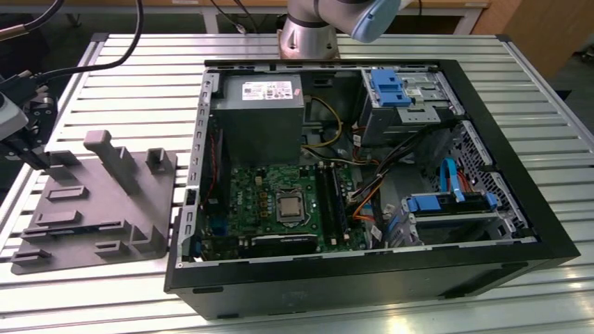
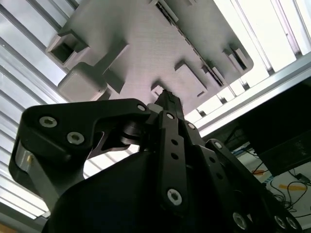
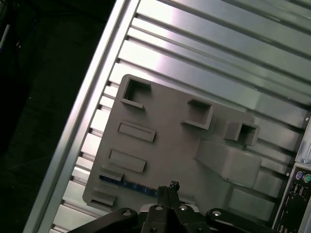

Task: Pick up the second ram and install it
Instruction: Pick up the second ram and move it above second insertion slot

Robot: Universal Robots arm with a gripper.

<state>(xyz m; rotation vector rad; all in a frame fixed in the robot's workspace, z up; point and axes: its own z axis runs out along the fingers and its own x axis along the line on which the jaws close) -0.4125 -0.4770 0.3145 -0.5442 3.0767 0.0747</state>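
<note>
The second ram [image 3: 127, 184], a thin blue stick, lies in a groove near the edge of the grey fixture plate [image 3: 165, 141] in the first wrist view. My gripper [image 3: 170, 188] hovers above the plate, its tips close to one end of the stick, with the fingers together and nothing between them. In the second wrist view the gripper [image 2: 165, 96] points down at the plate's raised blocks. In the exterior view the gripper [image 1: 30, 154] hangs at the far left over the plate [image 1: 97, 202]. The black memory slots [image 1: 330, 202] sit on the green motherboard [image 1: 264, 191] inside the open case.
The open computer case [image 1: 371, 264] takes up the middle and right of the slatted aluminium table [image 1: 139, 62]. Inside it are a power supply [image 1: 260, 115], drive bays [image 1: 408, 97] and loose cables [image 1: 371, 188]. The plate carries a tall grey post [image 1: 111, 156].
</note>
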